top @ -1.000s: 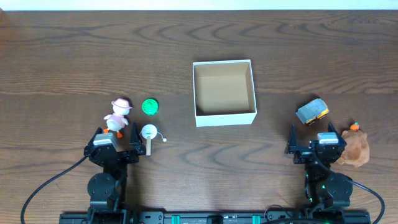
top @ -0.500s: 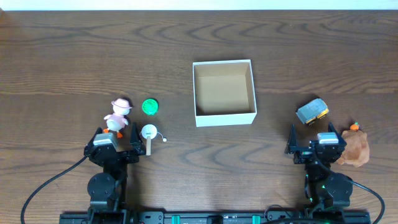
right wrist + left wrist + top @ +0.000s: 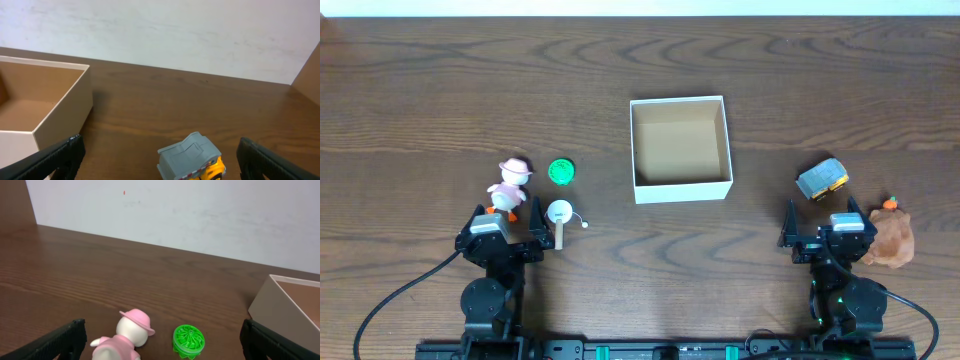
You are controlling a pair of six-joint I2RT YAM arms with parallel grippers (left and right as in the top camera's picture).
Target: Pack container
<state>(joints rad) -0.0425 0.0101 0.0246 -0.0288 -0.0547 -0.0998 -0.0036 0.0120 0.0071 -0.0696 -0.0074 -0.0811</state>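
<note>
The container [image 3: 681,150], a square white box with a brown inside, stands open and empty at the table's middle; its corner shows in the left wrist view [image 3: 287,305] and the right wrist view [image 3: 45,107]. A pink duck figure [image 3: 509,186] [image 3: 127,335] and a green disc [image 3: 560,171] [image 3: 188,340] lie just ahead of my open left gripper [image 3: 506,232] [image 3: 162,342]. A grey-and-yellow toy truck [image 3: 822,179] [image 3: 192,157] sits ahead of my open right gripper [image 3: 826,228] [image 3: 160,160]. Both grippers are empty.
A white round piece on a wooden stick [image 3: 560,217] lies right of the left gripper. A brown plush with an orange bit [image 3: 888,236] lies right of the right gripper. A pale wall [image 3: 200,215] rises behind the table's far edge.
</note>
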